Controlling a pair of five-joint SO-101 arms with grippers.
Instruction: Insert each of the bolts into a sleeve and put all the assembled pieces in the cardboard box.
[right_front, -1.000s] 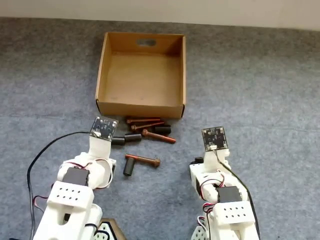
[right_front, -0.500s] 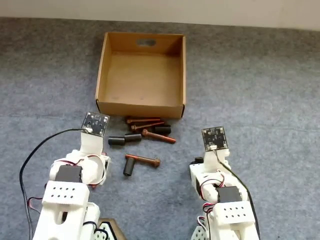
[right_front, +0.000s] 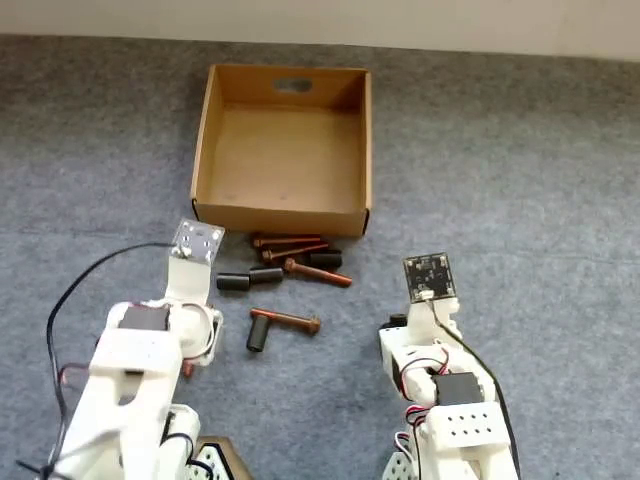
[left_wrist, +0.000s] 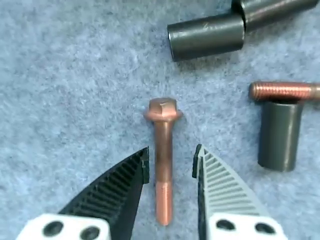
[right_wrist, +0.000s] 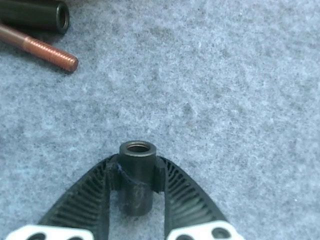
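Observation:
A copper bolt (left_wrist: 163, 160) lies on the grey carpet between the fingers of my left gripper (left_wrist: 171, 152), which is open and straddles the bolt's shank without touching it. Beyond it lie black sleeves (left_wrist: 207, 36), and one more sleeve (left_wrist: 280, 132) rests against another bolt's threaded end (left_wrist: 285, 91). My right gripper (right_wrist: 136, 167) is shut on a black sleeve (right_wrist: 136, 159), its bore facing up toward the wrist camera. In the high view, several bolts (right_front: 316, 272) and sleeves (right_front: 233, 283) lie just in front of the cardboard box (right_front: 280, 218).
The open box sits at the back centre with nothing inside. A bolt (right_front: 285, 319) touching a sleeve (right_front: 258, 335) lies between the two arms. A black cable (right_front: 90, 285) loops from the left arm. Bare carpet spreads to the right and far left.
The left arm has moved slightly to the left, and its wrist has tilted. The right arm has kept still with the sleeve.

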